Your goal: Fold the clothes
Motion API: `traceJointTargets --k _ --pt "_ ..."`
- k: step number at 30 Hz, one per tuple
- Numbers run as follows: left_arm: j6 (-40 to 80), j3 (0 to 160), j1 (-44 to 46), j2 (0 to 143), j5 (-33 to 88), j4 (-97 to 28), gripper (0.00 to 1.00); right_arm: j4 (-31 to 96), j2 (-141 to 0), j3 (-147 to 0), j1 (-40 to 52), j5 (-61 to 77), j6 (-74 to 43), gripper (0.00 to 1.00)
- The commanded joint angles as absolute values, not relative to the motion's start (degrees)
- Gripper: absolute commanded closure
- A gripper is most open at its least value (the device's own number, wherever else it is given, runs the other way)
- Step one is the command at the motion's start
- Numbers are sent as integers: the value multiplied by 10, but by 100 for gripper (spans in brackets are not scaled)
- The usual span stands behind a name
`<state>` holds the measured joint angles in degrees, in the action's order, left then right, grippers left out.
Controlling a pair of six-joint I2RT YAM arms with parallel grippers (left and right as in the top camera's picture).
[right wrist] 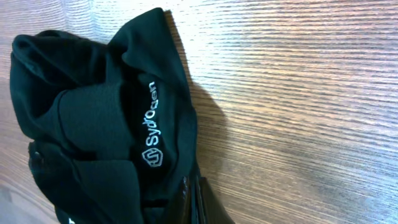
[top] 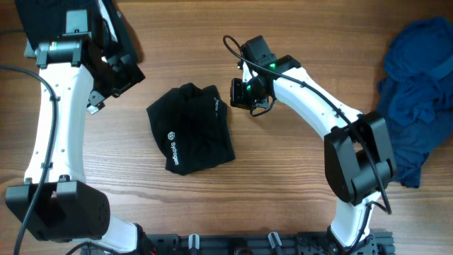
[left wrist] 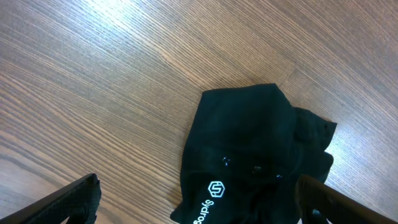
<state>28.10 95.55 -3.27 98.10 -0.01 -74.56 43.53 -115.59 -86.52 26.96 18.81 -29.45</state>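
The black shirt (top: 191,131) lies in a rough, lumpy rectangle near the middle of the counter (top: 283,184), logo (top: 172,136) up, with its upper right corner bunched and uneven. The right end effector (top: 239,93) sits just beside that corner with its jaws closed. In the right wrist view the shirt's edge runs right up to a finger (right wrist: 208,208), but I cannot tell whether any cloth is pinched between the jaws. The left end effector (top: 113,83) hangs fully open and holds nothing, up and to the left of the shirt and apart from it.

The main risk is at that right corner. If a layer is caught in the closed jaws, any pull away from the shirt will probably drag the top layers and undo the fold. If only one layer is caught, the bundle may peel open or skew. If nothing is caught, a sideways sweep could still nudge the edge and rumple it further.

The shirt looks loosely stacked, so it will likely slide on the smooth wood rather than stay put under a one-sided tug. The open left end effector is too far off to pin it.

The blue pile (top: 417,92) at the right edge lies close to the right arm, and a wide swing could snag it.
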Motion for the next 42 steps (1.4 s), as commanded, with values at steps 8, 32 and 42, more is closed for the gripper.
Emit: traceJointTargets --k 8,32,42 --pt "272 956 -28 984 6 -746 0 408 -1149 -845 271 195 -286 52" --pt "272 956 -28 984 6 -746 0 339 -1201 -828 271 245 -285 58" --pt "272 956 -28 984 6 -746 0 323 -1221 -828 279 257 -287 58"
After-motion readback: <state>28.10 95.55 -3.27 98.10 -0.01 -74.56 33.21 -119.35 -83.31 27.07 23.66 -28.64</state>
